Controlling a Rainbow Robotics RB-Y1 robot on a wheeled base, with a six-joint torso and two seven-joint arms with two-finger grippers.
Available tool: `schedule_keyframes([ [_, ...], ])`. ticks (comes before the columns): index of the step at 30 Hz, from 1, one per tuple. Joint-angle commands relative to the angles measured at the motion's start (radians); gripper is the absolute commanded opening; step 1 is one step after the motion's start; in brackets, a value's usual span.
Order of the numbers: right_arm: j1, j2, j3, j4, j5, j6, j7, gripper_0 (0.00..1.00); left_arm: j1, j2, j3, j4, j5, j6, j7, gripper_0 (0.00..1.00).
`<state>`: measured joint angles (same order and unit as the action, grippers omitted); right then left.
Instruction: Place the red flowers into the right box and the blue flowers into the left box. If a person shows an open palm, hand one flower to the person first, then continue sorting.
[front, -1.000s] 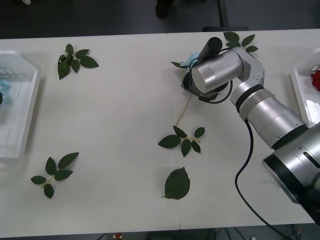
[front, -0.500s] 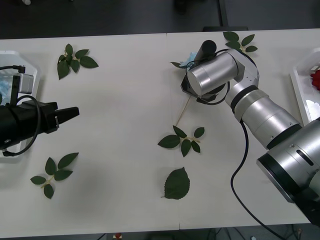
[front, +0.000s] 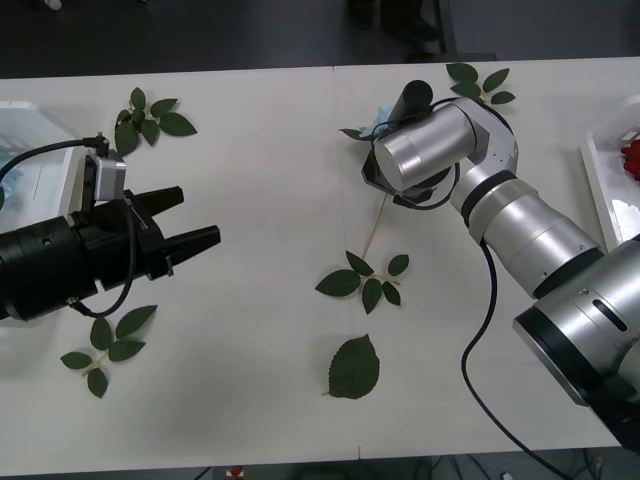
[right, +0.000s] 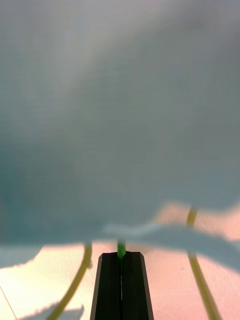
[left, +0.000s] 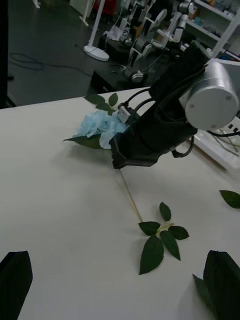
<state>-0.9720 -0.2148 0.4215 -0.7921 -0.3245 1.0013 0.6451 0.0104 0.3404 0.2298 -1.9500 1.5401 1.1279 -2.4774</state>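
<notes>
A blue flower (front: 376, 119) lies on the white table at the back middle, its pale stem (front: 372, 234) running toward me. My right gripper (right: 120, 256) is shut on the green stem just below the bloom, and blue petals (right: 100, 125) hang close above it. In the left wrist view the right gripper (left: 125, 161) sits low beside the blue flower (left: 100, 128). My left gripper (front: 198, 215) hovers open over the table's left part, pointing toward the flower. A red flower (front: 632, 158) lies in the right box (front: 598, 175). The left box (front: 40, 120) stands at the left edge.
Loose green leaf sprigs lie at the back left (front: 150, 118), front left (front: 108, 340), middle (front: 365, 280) and back right (front: 478, 82). A single large leaf (front: 355, 368) lies near the front. Dark floor runs beyond the far table edge.
My left arm has come in from the left edge and reached rightward over the table with its fingers open. The right arm and the blue flower have barely moved.
</notes>
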Motion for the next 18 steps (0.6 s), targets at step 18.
schedule_keyframes([
  [18, -0.108, -0.112, -0.043, -0.127, -0.292, 0.080, 0.232, 0.00, 0.031, 0.000, -0.089, 0.003, 0.101, 0.033, -0.225, 1.00],
])
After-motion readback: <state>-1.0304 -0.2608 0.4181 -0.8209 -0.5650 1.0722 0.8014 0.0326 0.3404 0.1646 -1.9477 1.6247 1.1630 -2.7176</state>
